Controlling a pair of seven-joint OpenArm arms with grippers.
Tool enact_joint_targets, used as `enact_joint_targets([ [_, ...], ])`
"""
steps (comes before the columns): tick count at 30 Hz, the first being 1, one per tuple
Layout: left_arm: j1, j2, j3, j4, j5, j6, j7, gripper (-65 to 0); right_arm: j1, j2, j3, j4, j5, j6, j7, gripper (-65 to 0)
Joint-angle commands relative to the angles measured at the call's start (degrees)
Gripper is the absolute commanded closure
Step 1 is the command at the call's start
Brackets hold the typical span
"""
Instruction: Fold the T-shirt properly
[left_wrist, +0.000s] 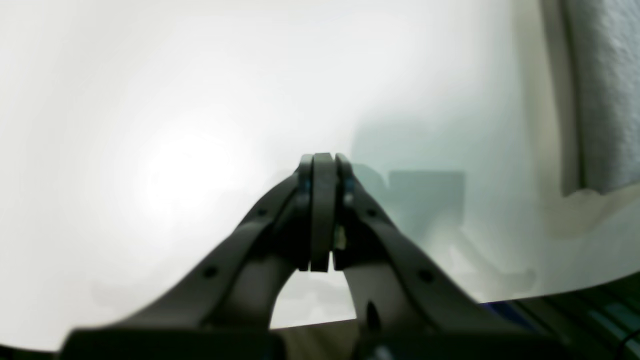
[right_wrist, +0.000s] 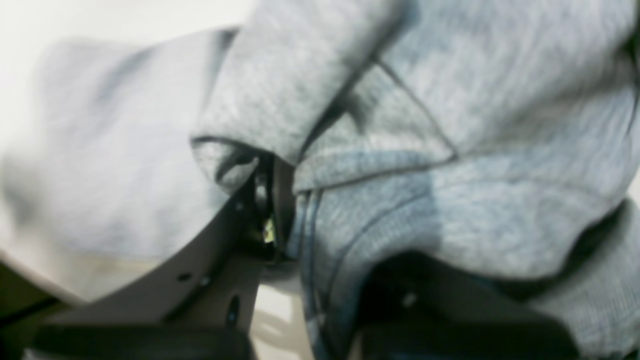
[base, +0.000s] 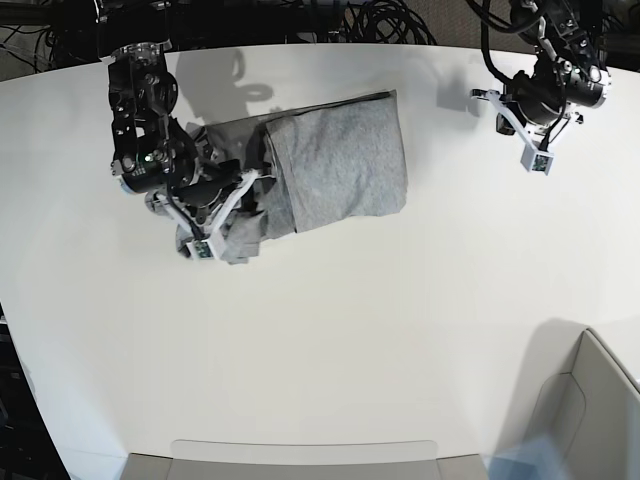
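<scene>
Left wrist: left gripper (left_wrist: 322, 210) pinched fully together on nothing, parked over bare table (left_wrist: 150, 150); T-shirt (left_wrist: 607, 90) edge only at far right.

Right wrist: right gripper (right_wrist: 280, 200) clamped on a bunched fold of shirt, likely to drag that side over.

Base: shirt sits upper left, half folded, lumpy near the right gripper. Grey bin (base: 600, 400) at lower right, well apart. Nothing blocks the fold.

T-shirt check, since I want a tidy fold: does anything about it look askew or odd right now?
Yes. The T-shirt is uneven: its right part lies fairly flat, but the left end is bunched into a wrinkled heap, where the right pincer is shut on a fold of cloth. The left pincer is shut, off to the side over bare table.
</scene>
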Motion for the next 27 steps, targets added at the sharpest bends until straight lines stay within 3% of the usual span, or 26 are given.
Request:
enact_joint_targets([
  [1,-0.2,-0.5,-0.2,0.3,-0.6,-0.1,-0.4,0.0,0.9,0.2,-1.8,1.9,1.0,-2.5,0.3,0.0],
  [12,-0.2,-0.5,0.0,-0.1,-0.8,-0.1,-0.4,0.0,4.1,0.2,-18.7,2.4,1.0,-18.3,0.3,0.0],
  [18,-0.2,-0.4,0.0,-0.1,-0.8,-0.1,-0.4,0.0,8.4,0.1,-25.1,-1.6,0.9,-22.3,0.2,0.0],
  [20,-0.2,-0.3,0.0,-0.1,-0.8,-0.1,-0.4,0.0,9.5,0.0,-26.9,-3.5,1.0,-22.8,0.2,-6.2],
  [25,-0.2,-0.2,0.0,-0.1,-0.9,-0.1,-0.4,0.0,10.5,-2.3,-29.7,-3.8,1.0,-22.7,0.2,-29.5],
  [27,-0.2,-0.2,0.0,-0.1,-0.9,-0.1,-0.4,0.0,11.4,-3.2,-32.0,-4.0,1.0,-22.7,0.2,-34.8],
])
